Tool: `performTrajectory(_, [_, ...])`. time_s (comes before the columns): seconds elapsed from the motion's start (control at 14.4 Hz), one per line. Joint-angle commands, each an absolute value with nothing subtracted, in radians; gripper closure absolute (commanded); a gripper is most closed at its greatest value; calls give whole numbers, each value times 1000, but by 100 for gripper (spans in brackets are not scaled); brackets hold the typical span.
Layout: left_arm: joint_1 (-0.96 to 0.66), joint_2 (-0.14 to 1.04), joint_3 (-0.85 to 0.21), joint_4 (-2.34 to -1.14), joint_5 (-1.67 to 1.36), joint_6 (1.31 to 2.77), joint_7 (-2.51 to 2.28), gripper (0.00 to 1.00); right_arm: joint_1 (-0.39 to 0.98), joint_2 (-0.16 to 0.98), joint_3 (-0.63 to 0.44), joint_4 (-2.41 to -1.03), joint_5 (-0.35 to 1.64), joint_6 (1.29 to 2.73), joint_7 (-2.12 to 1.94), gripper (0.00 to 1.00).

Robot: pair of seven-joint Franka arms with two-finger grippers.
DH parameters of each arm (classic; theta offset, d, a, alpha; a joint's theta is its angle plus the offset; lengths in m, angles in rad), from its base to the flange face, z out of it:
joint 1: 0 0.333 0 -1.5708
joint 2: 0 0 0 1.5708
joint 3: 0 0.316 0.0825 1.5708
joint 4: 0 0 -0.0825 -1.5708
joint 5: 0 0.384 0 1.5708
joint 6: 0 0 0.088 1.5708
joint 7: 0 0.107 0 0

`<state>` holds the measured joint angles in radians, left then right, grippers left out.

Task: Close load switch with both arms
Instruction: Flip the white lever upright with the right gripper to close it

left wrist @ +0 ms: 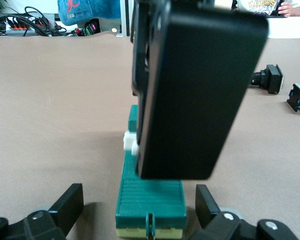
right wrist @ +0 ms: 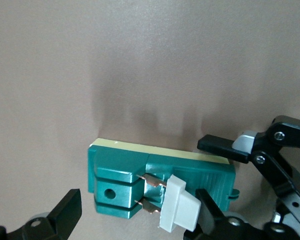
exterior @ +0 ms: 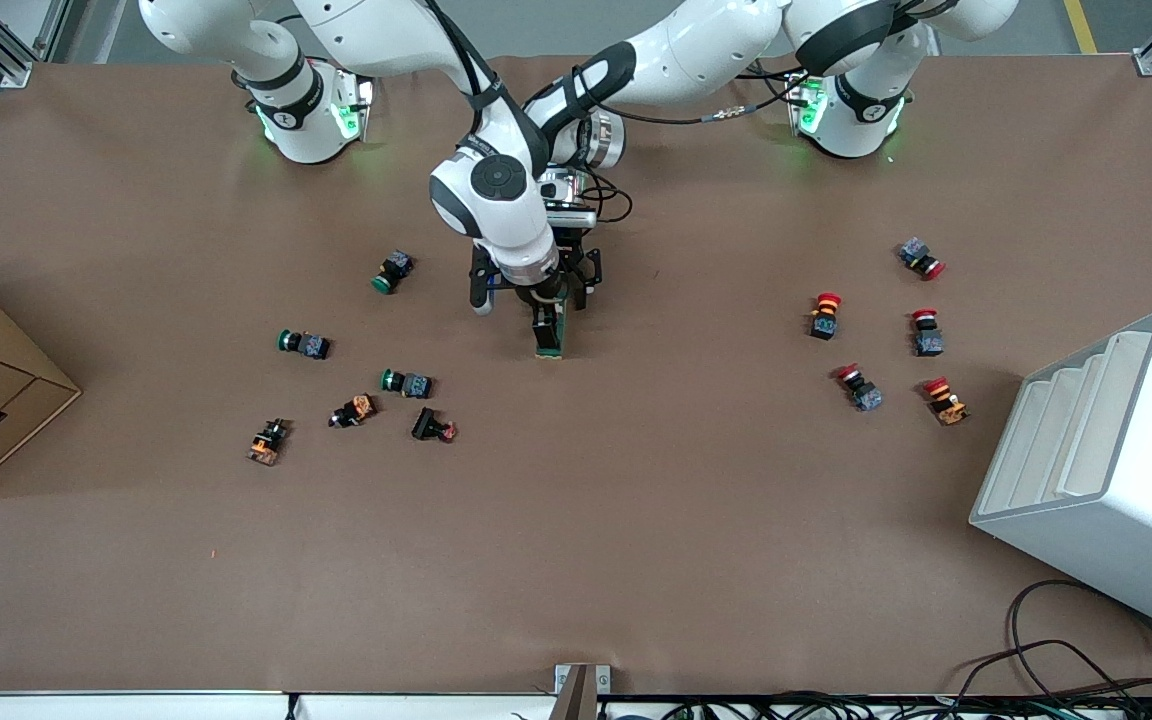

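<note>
- Plainly, the biggest hazard is the load switch [exterior: 548, 336] skidding on the bare desk [exterior: 696, 560]. It lies loose near the middle, between the green-capped push buttons [exterior: 404, 383] and the red-capped push buttons [exterior: 825, 314]. I judge that a sideways shove would push it along, not close it.
- A second hazard is the small white lever [right wrist: 180, 210] slipping off a fingertip, or the two hands bumping in this tight spot.
- Both arms reach in to the same spot. The right arm [exterior: 492, 196] bends down steeply over the switch, and the left arm [exterior: 636, 70] comes in lower beside it.
- The left hand [left wrist: 139, 199] sits low at one end of the switch, fingers apart on either side of it, with gaps showing, so nothing is clamped.
- The right hand [right wrist: 137, 202] hangs over the switch with its fingers spread wide, one finger [right wrist: 206, 207] right against the lever.
</note>
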<state>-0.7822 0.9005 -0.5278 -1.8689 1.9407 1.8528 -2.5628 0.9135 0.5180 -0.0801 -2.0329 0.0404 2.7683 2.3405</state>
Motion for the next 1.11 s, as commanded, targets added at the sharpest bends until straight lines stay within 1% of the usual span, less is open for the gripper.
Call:
performTrajectory(0.0, [-790,896,-512,-1865,1945,1844,-2582,1,862,551,-95,-1956,14,2812,2333,0])
performTrajectory(0.69, [-790,897,-512,-1865,1945,1844,-2582,1,821,555,-95,-1925,14,2812,2278,0])
performTrajectory(1.04, [-788,896,-512,-1865,1945,1844,-2582,1,813,590,-95,-1914,12,2815,2253,0])
